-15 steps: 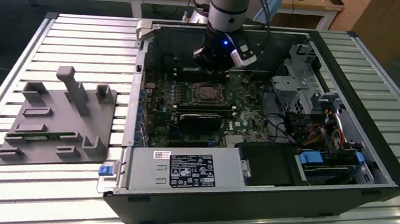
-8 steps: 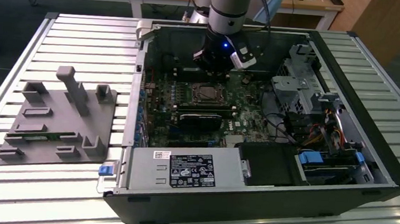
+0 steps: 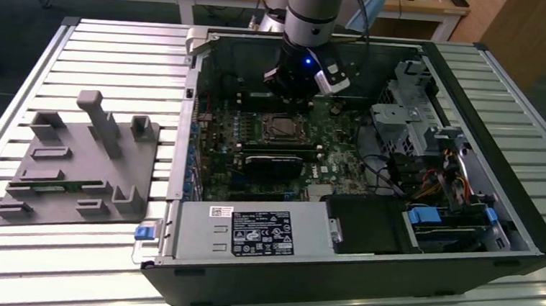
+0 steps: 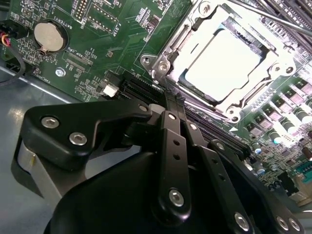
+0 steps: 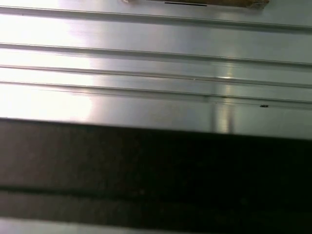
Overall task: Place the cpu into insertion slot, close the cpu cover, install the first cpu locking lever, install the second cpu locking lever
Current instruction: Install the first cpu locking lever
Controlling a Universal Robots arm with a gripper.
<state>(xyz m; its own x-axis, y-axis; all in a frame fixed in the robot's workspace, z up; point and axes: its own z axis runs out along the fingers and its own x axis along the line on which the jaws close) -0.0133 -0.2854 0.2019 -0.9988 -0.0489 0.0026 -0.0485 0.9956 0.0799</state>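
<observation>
Exterior view, from its left: a grey moulded fixture tray (image 3: 75, 164) sits on the slatted aluminium table (image 3: 29, 56), its posts and pockets apparently shaped to stage parts within the arm's reach. Beside it lies the open computer case (image 3: 361, 275) on its side, so the motherboard (image 3: 335, 168) faces upward for access from above. The gripper (image 3: 294, 97) hangs inside the case just beyond the insertion slot (image 3: 280, 127), near the centre of the board.

In the second wrist view, the cpu (image 4: 223, 59) lies flat in the insertion slot, its pale metal top glaring under the light, with the cpu cover (image 4: 168, 53) folded down around it as a silver frame. A thin locking lever (image 4: 273, 15) runs along the socket's far edge; whether it is latched is not clear. The gripper's black fingers (image 4: 171, 129) appear pressed together and carry nothing, poised just short of the socket.
</observation>
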